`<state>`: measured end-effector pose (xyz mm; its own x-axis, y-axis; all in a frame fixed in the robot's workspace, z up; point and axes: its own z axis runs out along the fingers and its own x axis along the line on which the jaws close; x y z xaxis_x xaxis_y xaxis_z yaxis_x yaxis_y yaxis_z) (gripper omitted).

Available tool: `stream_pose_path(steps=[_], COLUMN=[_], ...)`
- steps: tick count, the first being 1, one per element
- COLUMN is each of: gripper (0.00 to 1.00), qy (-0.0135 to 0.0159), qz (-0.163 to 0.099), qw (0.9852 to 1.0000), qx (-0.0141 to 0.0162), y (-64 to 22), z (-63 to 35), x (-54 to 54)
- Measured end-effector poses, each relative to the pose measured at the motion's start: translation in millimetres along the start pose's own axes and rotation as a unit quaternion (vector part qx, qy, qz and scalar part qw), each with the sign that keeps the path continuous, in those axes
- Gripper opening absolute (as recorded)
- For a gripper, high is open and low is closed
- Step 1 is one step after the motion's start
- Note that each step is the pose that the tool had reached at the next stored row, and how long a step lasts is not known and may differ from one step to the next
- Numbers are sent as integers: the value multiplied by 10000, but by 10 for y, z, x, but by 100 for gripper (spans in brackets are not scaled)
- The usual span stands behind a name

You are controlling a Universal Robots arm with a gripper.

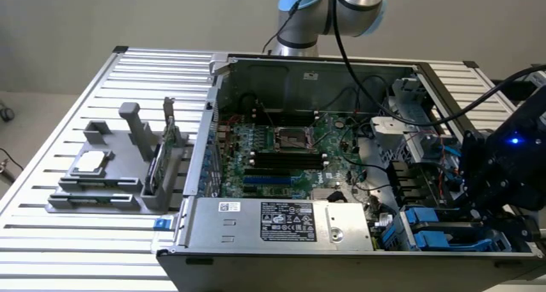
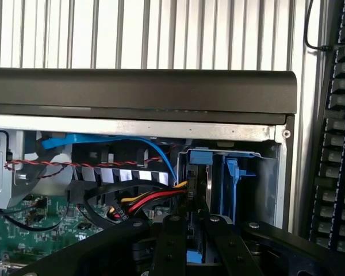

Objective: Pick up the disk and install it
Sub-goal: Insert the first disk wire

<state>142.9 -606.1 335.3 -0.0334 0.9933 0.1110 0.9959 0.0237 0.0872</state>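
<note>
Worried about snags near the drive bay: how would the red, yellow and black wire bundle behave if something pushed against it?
The wire bundle would probably flex aside, since it curves loosely rather than running straight. Its end at the drive bay looks plugged in, so a hard push might strain that joint. Thin strands suggest little weight.

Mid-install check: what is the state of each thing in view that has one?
gripper: shut on the disk, at the drive bay.
disk: on edge in the bay slot, gripped.
computer case: side open, interior exposed.
silver chip: lying flat on the grey holder, outside the case.
green card: standing upright in the holder.
</note>
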Motion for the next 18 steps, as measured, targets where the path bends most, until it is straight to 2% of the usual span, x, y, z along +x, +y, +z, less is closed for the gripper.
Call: stream_pose_path(steps=[12,18], gripper=[18,18], qy=[-82,-107], qz=[-6,-4], qw=[10000,9999], qx=[2,2], y=[0,0], z=[10,16], x=[34,48])
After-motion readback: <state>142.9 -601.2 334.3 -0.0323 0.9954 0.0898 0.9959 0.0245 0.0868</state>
